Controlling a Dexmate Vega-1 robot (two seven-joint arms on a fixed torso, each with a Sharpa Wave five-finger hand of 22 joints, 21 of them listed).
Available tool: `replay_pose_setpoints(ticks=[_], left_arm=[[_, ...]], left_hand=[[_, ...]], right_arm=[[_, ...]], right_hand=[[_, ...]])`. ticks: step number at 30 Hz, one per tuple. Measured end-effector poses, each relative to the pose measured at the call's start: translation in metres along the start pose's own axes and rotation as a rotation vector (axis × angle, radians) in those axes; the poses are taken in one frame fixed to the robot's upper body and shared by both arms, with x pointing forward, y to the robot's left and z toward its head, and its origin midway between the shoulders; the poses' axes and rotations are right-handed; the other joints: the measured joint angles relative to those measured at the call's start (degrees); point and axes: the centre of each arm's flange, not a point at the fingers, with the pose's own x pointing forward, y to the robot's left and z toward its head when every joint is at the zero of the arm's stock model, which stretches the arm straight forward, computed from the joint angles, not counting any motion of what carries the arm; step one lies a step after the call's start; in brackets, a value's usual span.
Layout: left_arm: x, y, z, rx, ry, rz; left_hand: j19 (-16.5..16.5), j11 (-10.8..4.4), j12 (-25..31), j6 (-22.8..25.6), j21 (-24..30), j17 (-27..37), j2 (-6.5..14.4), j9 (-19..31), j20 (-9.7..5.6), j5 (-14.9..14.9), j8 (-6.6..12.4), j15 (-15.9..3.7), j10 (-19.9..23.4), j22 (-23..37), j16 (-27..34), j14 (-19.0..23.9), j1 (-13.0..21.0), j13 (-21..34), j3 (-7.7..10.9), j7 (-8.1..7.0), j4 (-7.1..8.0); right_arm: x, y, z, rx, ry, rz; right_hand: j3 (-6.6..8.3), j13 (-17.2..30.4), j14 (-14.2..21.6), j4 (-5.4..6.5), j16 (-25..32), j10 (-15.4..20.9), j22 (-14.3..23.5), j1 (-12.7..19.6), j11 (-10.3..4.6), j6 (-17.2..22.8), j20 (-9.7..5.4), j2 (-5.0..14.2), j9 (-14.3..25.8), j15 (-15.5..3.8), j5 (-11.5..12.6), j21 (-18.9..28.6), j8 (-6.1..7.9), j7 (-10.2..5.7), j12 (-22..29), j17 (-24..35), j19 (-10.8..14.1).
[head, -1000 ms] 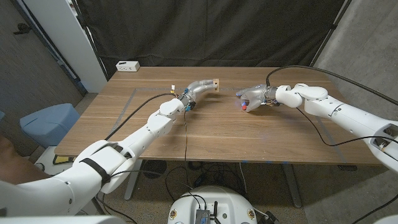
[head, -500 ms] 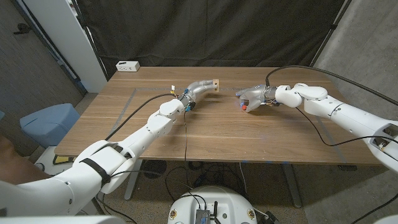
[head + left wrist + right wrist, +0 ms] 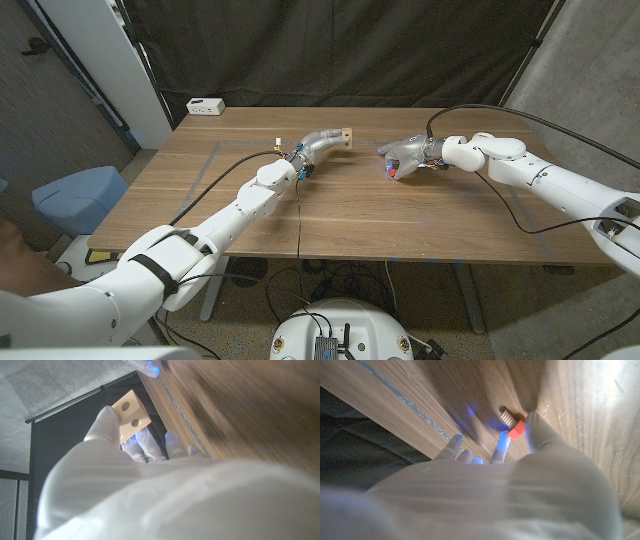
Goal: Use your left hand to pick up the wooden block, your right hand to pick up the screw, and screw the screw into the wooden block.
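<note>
My left hand [image 3: 322,140] holds the small wooden block [image 3: 346,135] near the table's far edge. In the left wrist view the block [image 3: 131,414] shows two round holes on its face, and my fingers [image 3: 106,424] grip it from one side, clear of the tabletop. My right hand [image 3: 410,156] hovers low over the table to the right of the block. It pinches the screw [image 3: 392,170], whose red head shows under the fingers. In the right wrist view the screw [image 3: 514,426] sits between thumb and finger, its threaded shaft pointing at the wood.
A white box [image 3: 205,106] stands at the table's [image 3: 360,215] far left corner. A small white and yellow connector sticks up from my left wrist's wiring. Cables run along both arms. A blue chair [image 3: 78,196] stands left of the table.
The right hand with the screw has not moved. The left arm and the block have not moved.
</note>
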Motion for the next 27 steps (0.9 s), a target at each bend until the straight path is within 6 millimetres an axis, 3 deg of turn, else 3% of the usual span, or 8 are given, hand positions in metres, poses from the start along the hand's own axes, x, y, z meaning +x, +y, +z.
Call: replay_pose_setpoints(ticks=[7,16,27], left_arm=[[0.0007,0.0,0.0003,-0.001,0.0,0.0],[0.0019,-0.0002,-0.0002,-0.002,0.004,0.0],[0.0047,-0.0007,-0.0009,-0.004,0.008,-0.003]], left_hand=[[0.0,0.0,-0.1,-0.1,0.0,0.0,0.1,0.0,0.0,0.1,0.0,0.0,0.0,0.0,0.0,0.0,0.1,0.3,-0.24,0.08,0.24],[0.2,0.0,-0.1,-0.1,0.0,0.0,0.1,-0.1,-0.21,0.1,0.0,-0.01,0.0,0.0,0.0,0.0,0.1,0.3,-0.25,0.05,0.24],[0.2,0.0,-0.2,-0.1,0.0,0.0,0.1,0.0,-0.21,0.1,0.0,-0.01,0.0,0.0,0.0,0.0,0.1,0.3,-0.36,0.05,0.13]], right_arm=[[0.0016,-0.0004,0.0,0.0,-0.007,-0.001],[0.0025,0.001,-0.0012,0.0,-0.009,0.004],[0.0028,0.0029,-0.0032,-0.003,-0.013,0.005]], right_hand=[[0.17,0.0,0.0,-0.17,0.0,0.5,0.0,0.0,0.12,1.1,-0.82,0.0,0.3,0.0,0.0,0.0,0.78,0.32,0.2,0.0,0.8],[0.4,0.0,0.0,-0.23,0.0,0.7,0.0,0.2,-0.13,1.3,-0.82,-0.24,0.3,0.0,0.0,0.0,1.0,0.14,0.2,0.2,0.8],[0.58,0.0,0.4,-0.05,0.0,1.1,0.0,0.8,-0.51,2.6,-1.34,-0.15,0.6,0.01,0.0,0.0,2.24,0.01,0.2,0.3,1.3]])
